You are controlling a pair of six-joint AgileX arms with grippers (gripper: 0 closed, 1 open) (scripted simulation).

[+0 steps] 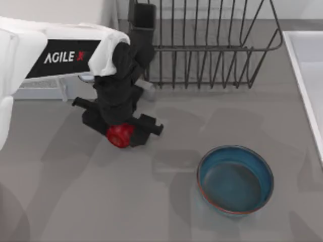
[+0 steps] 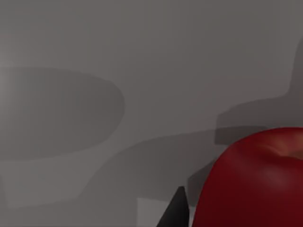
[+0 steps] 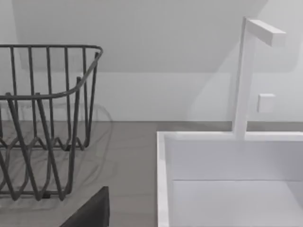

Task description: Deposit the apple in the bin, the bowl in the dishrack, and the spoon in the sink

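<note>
My left gripper [image 1: 122,133] hangs over the table left of centre, shut on the red apple [image 1: 119,136]. Close up in the left wrist view, the apple [image 2: 255,184] sits beside a dark fingertip [image 2: 176,210], its shadow on the grey tabletop below. The blue bowl [image 1: 235,179] stands upright on the table to the front right, apart from the gripper. The dark wire dishrack [image 1: 217,49] [image 3: 47,46] is at the back, the white sink [image 1: 295,65] [image 3: 162,179] at the right edge. One dark finger of my right gripper [image 3: 90,210] shows in the right wrist view. The spoon is out of view; the bin is partly in view at the back left, behind my left arm.
A black utensil cup [image 1: 143,17] is fixed to the dishrack's left corner, just behind my left arm. A white faucet [image 3: 242,80] rises behind the sink. Open grey tabletop lies between the apple and the bowl and along the front.
</note>
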